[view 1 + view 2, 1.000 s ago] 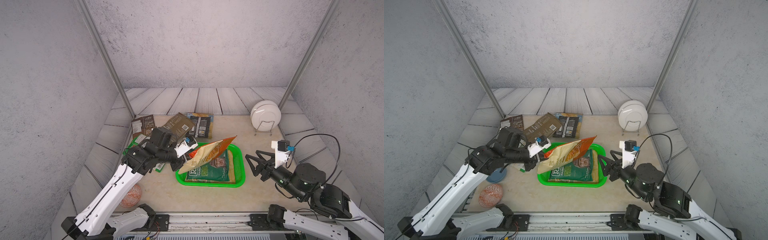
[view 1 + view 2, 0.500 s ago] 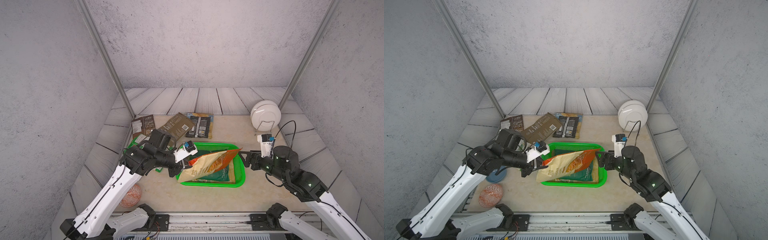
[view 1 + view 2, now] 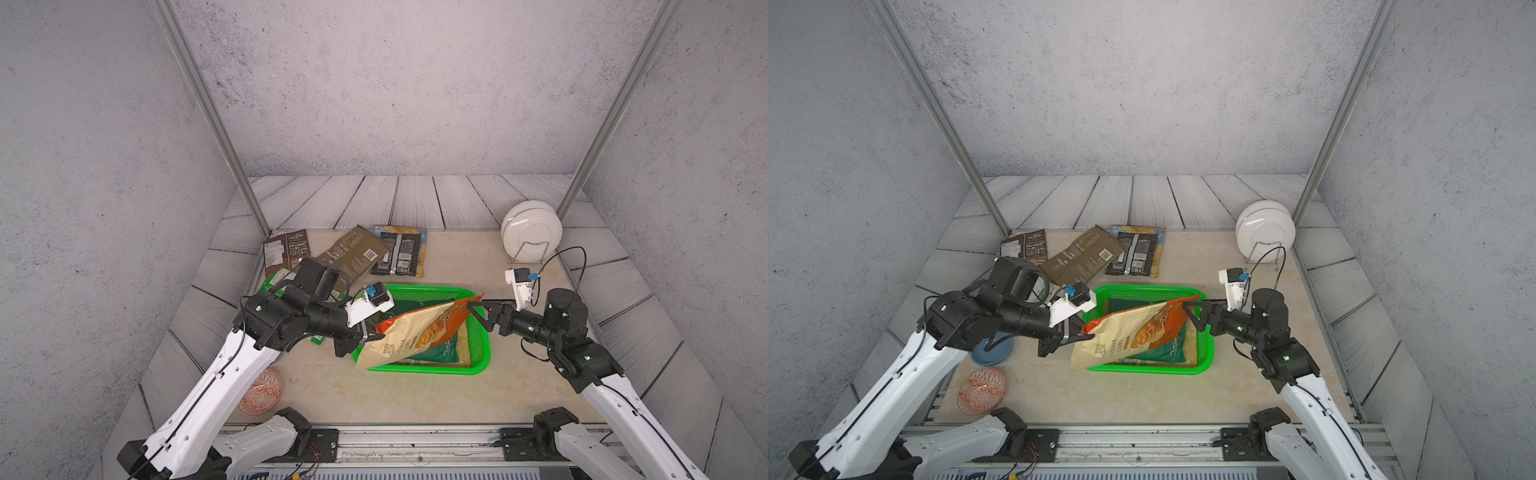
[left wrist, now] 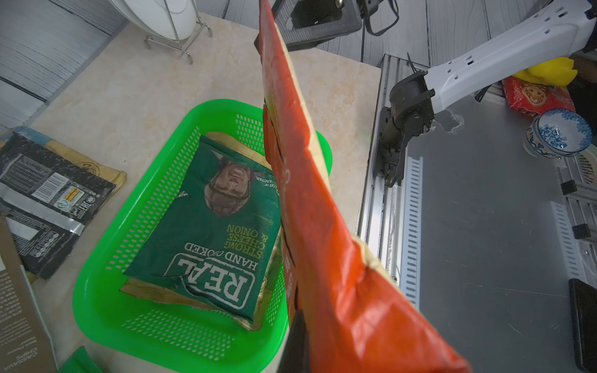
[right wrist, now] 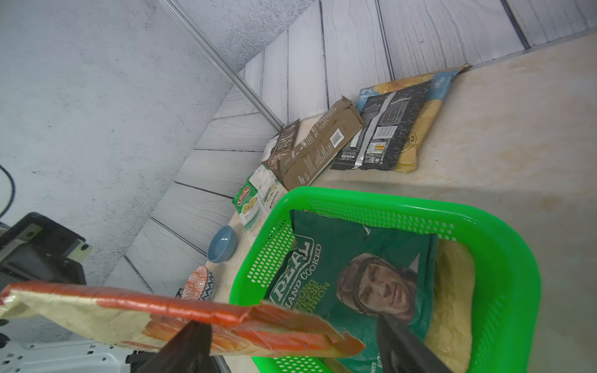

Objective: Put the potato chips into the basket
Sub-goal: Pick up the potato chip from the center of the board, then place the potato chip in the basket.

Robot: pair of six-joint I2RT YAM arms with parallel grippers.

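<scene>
My left gripper [image 3: 370, 332] is shut on one end of an orange-and-cream potato chips bag [image 3: 419, 332], which hangs slanted above the bright green basket [image 3: 482, 357]. The bag's far corner reaches between the spread fingers of my right gripper [image 5: 290, 323], which is open and not pinching it. A dark green chips bag [image 4: 210, 232] lies in the basket [image 4: 97, 290] on top of a cream one. A brown bag [image 3: 286, 251], an olive bag [image 3: 353, 257] and a black bag [image 3: 401, 251] lie flat on the table behind the basket. A light green bag [image 5: 255, 200] lies beside its left rim.
White plates in a wire rack [image 3: 531, 226] stand at the back right. An orange-red patterned bowl [image 3: 262, 390] sits at the front left and a blue bowl [image 3: 992, 351] lies under my left arm. Slanted wall panels close in both sides.
My right gripper has swung in from the front right to the bag's far corner and spread its jaws wider. My left arm has shifted the bag a little over the basket.
</scene>
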